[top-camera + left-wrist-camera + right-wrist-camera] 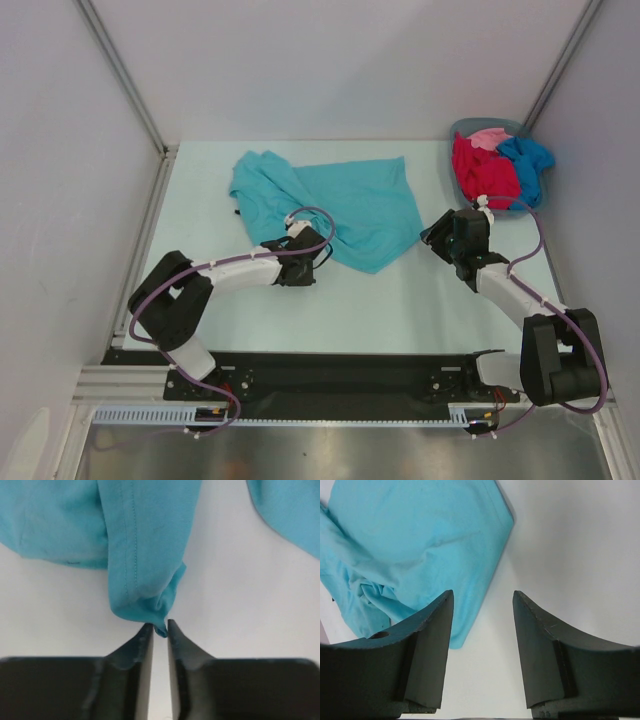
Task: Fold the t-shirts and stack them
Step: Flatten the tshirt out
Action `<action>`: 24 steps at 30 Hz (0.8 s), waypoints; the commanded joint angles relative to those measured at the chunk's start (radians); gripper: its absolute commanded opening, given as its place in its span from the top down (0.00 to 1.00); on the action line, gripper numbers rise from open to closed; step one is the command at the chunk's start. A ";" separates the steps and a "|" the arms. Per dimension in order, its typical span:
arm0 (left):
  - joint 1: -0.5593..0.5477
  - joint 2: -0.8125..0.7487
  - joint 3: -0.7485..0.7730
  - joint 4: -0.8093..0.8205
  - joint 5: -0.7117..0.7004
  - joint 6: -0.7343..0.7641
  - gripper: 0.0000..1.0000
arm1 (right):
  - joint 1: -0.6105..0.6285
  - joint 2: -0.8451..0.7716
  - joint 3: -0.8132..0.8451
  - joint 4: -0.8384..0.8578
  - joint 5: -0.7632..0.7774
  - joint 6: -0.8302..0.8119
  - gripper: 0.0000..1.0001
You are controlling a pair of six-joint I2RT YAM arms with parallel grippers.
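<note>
- My left gripper nearly closed, nipping a fold of the teal t-shirt.
- My right gripper wide open, holding nothing, beside that shirt's edge.

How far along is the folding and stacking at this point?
Nothing is folded or stacked yet. In hand: the teal t-shirt lies rumpled on the table, the left gripper pinching a fold of it, the right gripper open by its edge. Left: fold it, then the red t-shirt, the pink t-shirt and the blue t-shirt heaped in the basket.
</note>
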 commanded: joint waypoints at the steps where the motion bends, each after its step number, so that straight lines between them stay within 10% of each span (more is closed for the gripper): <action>1: -0.008 -0.028 0.043 0.011 -0.006 0.009 0.81 | 0.002 -0.012 0.033 0.029 -0.008 -0.003 0.45; 9: -0.008 -0.037 0.068 -0.019 -0.032 0.032 1.00 | 0.002 -0.017 0.033 0.035 -0.014 -0.003 0.47; 24: -0.026 -0.295 0.017 -0.251 -0.075 -0.004 1.00 | -0.007 0.083 0.062 0.087 -0.040 0.006 0.49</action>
